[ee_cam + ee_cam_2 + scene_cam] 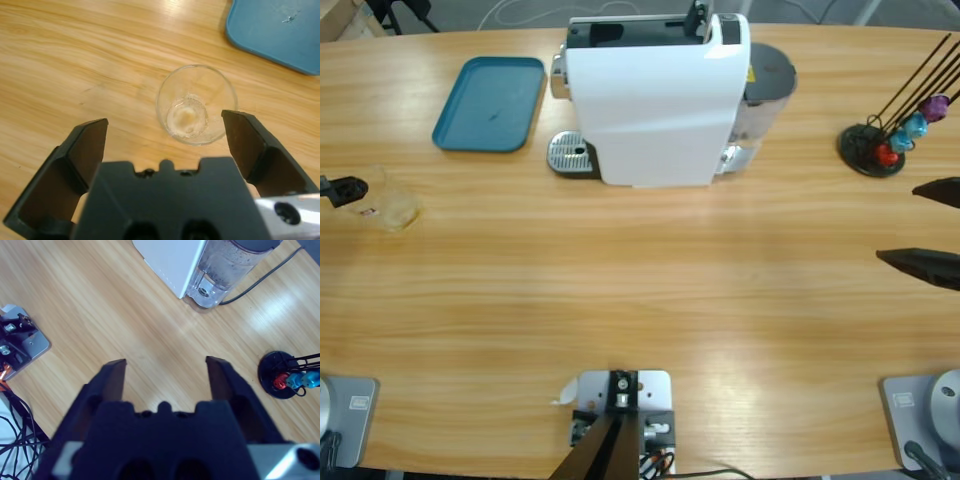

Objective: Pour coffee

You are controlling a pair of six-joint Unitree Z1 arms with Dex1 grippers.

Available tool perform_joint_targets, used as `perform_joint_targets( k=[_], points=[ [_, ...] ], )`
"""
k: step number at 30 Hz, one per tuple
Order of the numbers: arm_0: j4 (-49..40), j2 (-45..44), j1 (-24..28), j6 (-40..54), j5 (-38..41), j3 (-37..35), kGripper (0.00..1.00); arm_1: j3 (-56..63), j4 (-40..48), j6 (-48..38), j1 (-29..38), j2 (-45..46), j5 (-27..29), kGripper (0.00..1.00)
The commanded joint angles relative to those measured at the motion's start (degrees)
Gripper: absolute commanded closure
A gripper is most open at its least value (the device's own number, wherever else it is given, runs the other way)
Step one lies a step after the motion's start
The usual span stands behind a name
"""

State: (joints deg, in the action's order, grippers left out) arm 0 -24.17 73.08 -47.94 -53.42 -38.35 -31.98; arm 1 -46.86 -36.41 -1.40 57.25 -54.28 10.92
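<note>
Here the left pincer hangs wide open, empty, over the glass cup.

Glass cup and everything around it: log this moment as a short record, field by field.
glass cup: upright on the wooden table, looks empty, no dark liquid visible
left gripper: open, above the cup, not touching it
right gripper: open, holding nothing, over bare table
coffee machine: white, at the table's far middle, nothing on its drip grate
blue tray: nothing on it, between cup and machine
capsule stand: black, holding coloured capsules
</note>
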Motion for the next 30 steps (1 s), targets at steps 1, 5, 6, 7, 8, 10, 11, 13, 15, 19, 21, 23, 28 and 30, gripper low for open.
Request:
perform_joint_targets(
  k=[1,5,6,7,8,10,11,13,15,19,21,23,28,30],
  points=[
    [9.4,4.2,-0.1,0.5,-0.8,5.1,0.0,1.2,0.0,0.2,0.5,-0.6,0.6,0.0],
    [10.1,5.7,-0.1,1.5,-0.6,5.3,0.0,1.2,0.1,0.2,0.5,-0.9,0.6,0.0],
    [10.7,5.2,-0.1,2.7,-0.7,5.3,0.0,1.2,0.1,0.2,0.5,-1.1,0.6,0.0],
    [10.8,4.2,-0.2,3.5,-0.7,5.1,0.0,1.2,0.1,0.2,0.5,-1.2,0.5,0.0],
    [10.9,3.2,-0.2,4.2,-0.6,5.0,0.0,1.3,0.1,0.2,0.5,-1.3,0.5,0.0],
    [11.7,2.1,-0.2,5.7,-0.3,5.3,0.0,1.4,0.3,0.3,0.5,-1.7,0.4,0.0],
    [12.2,2.2,-0.2,5.9,-0.2,5.6,0.0,1.4,0.4,0.3,0.5,-1.8,0.4,0.0],
    [12.2,1.9,-0.2,6.2,-0.2,5.9,0.0,1.6,0.8,0.3,0.5,-2.0,0.3,0.0],
    [12.1,0.1,-0.2,6.9,-0.2,5.8,0.003,1.7,0.9,0.3,0.5,-1.9,0.3,0.0],
    [12.0,-3.7,-0.2,9.8,1.7,5.7,0.009,2.4,2.2,0.3,0.5,-2.1,0.2,0.0],
    [12.4,-3.1,-0.2,9.9,2.7,6.3,0.009,2.7,2.8,0.3,0.5,-2.1,0.2,0.0],
    [15.1,-2.5,-0.2,10.3,4.1,7.6,0.008,3.0,3.3,0.3,0.5,-2.1,0.3,0.0],
    [17.2,-1.0,0.1,11.1,5.3,9.4,0.009,3.4,4.3,0.2,0.5,-2.3,0.6,0.0],
    [17.2,-0.4,0.2,11.1,5.4,9.4,0.009,3.4,4.3,0.2,0.5,-2.3,0.6,0.0]
  ],
)
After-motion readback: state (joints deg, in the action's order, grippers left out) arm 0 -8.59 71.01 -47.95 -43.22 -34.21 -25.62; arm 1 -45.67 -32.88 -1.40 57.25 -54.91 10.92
